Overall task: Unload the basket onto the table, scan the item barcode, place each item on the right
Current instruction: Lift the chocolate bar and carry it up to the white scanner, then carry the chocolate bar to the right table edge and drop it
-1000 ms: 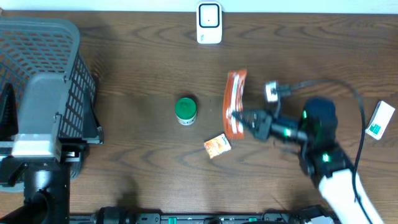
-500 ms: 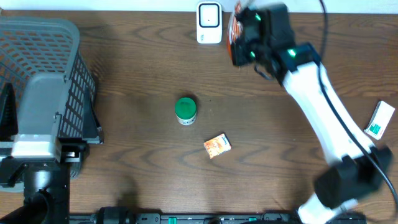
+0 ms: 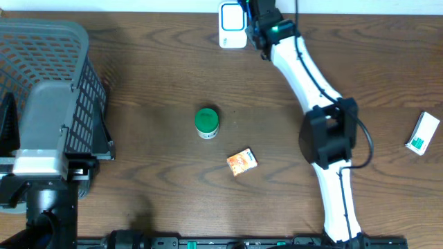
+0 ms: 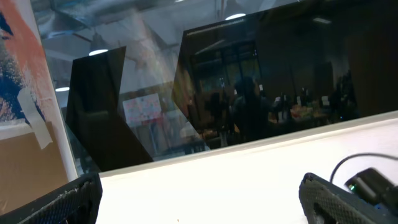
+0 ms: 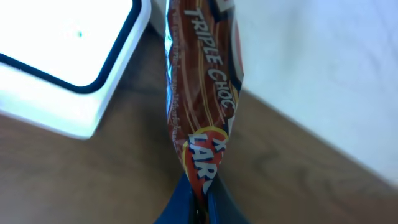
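Right claw is clamped on one end of the packet, which is held just beside the scanner at the table's far edge. Step in hand: presenting for scan. No barcode shows; the next move likely calls for turning it toward the scanner. Left claw stands apart, holding nothing.

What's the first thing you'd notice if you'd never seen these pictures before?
The long white right arm stretched across the table to its far edge, its fingers pinched shut on a shiny chocolate snack packet right beside the white scanner. After that, the green-lidded jar mid-table and the big grey basket at the left.
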You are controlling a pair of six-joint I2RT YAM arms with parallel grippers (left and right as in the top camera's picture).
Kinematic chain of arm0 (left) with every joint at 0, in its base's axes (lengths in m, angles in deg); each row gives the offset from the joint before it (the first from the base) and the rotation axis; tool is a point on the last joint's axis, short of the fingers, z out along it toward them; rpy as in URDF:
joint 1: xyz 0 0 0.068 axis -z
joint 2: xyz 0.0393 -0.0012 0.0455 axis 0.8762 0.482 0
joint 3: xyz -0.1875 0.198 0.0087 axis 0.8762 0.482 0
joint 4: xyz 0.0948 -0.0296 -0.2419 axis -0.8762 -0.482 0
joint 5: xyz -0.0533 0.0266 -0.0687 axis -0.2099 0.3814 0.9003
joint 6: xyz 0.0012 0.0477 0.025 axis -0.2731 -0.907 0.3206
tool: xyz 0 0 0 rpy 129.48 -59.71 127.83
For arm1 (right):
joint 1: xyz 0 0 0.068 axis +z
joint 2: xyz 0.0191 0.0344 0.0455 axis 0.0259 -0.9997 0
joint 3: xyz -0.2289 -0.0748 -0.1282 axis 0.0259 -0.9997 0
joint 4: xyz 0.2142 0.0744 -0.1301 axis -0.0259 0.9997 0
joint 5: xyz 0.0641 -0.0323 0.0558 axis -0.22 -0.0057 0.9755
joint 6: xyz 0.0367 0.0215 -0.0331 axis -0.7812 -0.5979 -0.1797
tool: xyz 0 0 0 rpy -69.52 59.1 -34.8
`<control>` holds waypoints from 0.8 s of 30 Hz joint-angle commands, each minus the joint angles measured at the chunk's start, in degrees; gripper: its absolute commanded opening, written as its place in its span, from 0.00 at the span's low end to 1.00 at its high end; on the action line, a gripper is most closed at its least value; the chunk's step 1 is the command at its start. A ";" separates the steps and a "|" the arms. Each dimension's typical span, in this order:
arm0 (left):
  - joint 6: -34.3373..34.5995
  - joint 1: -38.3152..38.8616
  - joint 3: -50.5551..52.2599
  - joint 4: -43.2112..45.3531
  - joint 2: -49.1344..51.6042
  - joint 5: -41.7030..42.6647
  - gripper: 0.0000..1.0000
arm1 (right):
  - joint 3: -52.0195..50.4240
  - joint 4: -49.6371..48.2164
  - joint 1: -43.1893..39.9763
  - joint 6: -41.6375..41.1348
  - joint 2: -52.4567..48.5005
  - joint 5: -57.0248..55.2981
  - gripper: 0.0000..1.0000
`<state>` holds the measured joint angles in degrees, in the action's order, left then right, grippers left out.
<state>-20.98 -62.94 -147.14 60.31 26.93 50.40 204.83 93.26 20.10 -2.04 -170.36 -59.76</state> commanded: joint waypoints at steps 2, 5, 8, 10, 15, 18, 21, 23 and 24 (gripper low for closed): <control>0.74 0.24 -0.15 0.28 1.36 0.55 0.99 | 2.43 -3.76 3.48 9.64 -2.56 -7.69 0.01; 0.74 0.24 -0.15 0.31 2.38 0.57 0.99 | 2.43 -6.51 4.90 13.55 -3.80 -9.14 0.01; 0.74 0.24 -0.15 0.37 3.41 0.55 0.99 | 2.43 -8.11 5.38 14.84 -4.94 -11.50 0.01; 0.74 0.24 -0.15 0.59 3.85 0.57 0.99 | 2.43 -8.92 5.29 17.11 -6.29 -14.12 0.01; 0.74 0.24 -0.17 0.79 3.93 0.57 0.99 | 2.40 -12.63 4.46 22.86 -9.88 -23.23 0.01; 0.74 0.24 -0.17 0.79 3.93 0.57 0.99 | 2.36 -15.19 4.17 25.51 -10.54 -24.96 0.01; 0.76 0.24 -0.17 0.76 3.93 0.57 0.99 | 2.32 -16.04 4.17 28.04 -10.54 -25.18 0.01; 0.74 0.24 -0.17 0.76 3.93 0.57 0.99 | 2.29 -15.98 4.24 28.74 -10.54 -25.79 0.01; 0.74 0.24 -0.17 0.79 3.93 0.57 0.99 | 2.19 -15.52 4.24 29.03 -10.54 -25.99 0.01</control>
<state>-20.96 -62.94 -147.14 60.77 31.02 50.38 206.33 77.79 24.23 23.64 -181.47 -82.56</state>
